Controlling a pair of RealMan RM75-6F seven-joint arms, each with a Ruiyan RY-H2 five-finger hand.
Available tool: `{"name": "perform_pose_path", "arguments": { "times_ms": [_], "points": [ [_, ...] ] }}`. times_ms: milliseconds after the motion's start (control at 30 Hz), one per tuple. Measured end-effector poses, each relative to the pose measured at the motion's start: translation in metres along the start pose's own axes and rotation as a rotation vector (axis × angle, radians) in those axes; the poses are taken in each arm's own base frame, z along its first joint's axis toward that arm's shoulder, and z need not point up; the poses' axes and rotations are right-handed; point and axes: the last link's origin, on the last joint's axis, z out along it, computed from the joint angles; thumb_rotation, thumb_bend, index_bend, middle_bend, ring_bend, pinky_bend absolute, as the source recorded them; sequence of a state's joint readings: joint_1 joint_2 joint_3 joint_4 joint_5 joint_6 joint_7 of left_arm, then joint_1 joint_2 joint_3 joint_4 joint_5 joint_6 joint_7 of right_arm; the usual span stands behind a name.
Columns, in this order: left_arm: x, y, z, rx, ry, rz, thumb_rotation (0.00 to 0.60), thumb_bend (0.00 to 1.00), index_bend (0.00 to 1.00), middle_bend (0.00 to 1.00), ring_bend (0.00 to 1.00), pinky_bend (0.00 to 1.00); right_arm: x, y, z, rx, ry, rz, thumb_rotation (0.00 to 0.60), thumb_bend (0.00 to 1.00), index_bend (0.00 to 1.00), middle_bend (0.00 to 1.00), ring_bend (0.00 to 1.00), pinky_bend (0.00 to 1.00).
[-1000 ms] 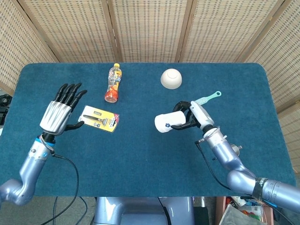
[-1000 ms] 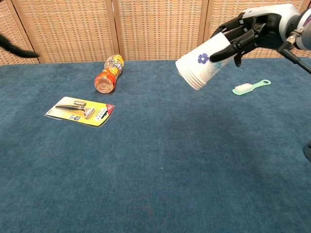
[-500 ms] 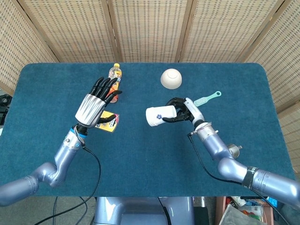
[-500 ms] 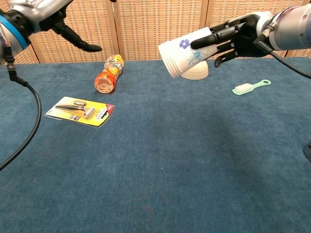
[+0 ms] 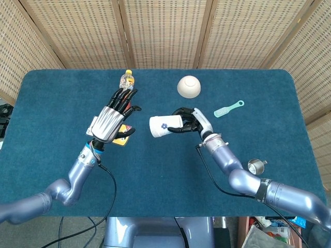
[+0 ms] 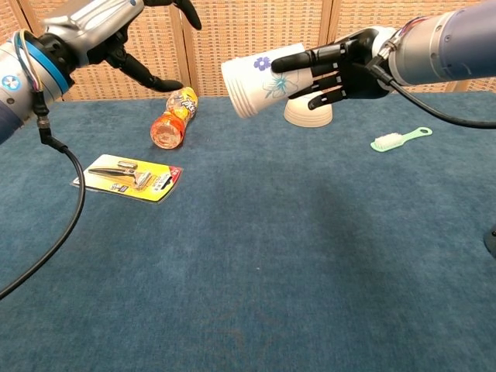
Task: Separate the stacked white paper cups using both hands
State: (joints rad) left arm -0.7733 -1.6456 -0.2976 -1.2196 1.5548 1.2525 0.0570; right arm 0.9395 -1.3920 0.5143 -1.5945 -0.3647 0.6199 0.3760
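Observation:
My right hand (image 5: 189, 119) (image 6: 341, 68) grips a stack of white paper cups (image 5: 163, 125) (image 6: 260, 80) with a blue flower print. The stack is held on its side above the table, its mouth pointing toward my left hand. My left hand (image 5: 113, 118) (image 6: 136, 35) is raised and open, fingers spread, a short gap to the left of the cups' mouth and not touching them.
On the blue table (image 5: 155, 175) lie an orange drink bottle (image 5: 125, 82) (image 6: 172, 118), a yellow razor package (image 6: 129, 177), a white bowl turned upside down (image 5: 189, 86) (image 6: 308, 114), and a mint brush (image 5: 228, 108) (image 6: 399, 139). A small metal cup (image 5: 254, 166) stands at the right.
My right hand has carried the cup stack up and to the left. My left hand moved right toward the cups, staying open.

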Motion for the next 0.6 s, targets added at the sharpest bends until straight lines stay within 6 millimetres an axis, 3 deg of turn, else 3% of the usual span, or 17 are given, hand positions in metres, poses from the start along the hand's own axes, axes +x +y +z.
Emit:
{"name": "perform_pose_path", "arguments": {
  "times_ms": [167,400,600],
  "points": [
    [-0.007,0.009,0.002,-0.01,0.016,-0.02,0.6,0.3,0.47,0.0,0.0,0.0,-0.006,-0.001,-0.001,0.0,-0.006,0.001,0.6,0.35,0.61,0.65,0.48,0.66],
    [-0.017,0.026,0.007,-0.034,0.04,-0.01,0.6,0.3,0.47,0.0,0.0,0.0,-0.012,0.0,-0.001,-0.002,-0.017,0.011,0.6,0.35,0.61,0.65,0.48,0.66],
    [-0.021,0.029,0.009,-0.032,0.046,-0.001,0.6,0.31,0.48,0.0,0.0,0.0,-0.011,0.001,-0.002,-0.005,-0.02,0.019,0.6,0.35,0.61,0.65,0.48,0.66]
  ]
}}
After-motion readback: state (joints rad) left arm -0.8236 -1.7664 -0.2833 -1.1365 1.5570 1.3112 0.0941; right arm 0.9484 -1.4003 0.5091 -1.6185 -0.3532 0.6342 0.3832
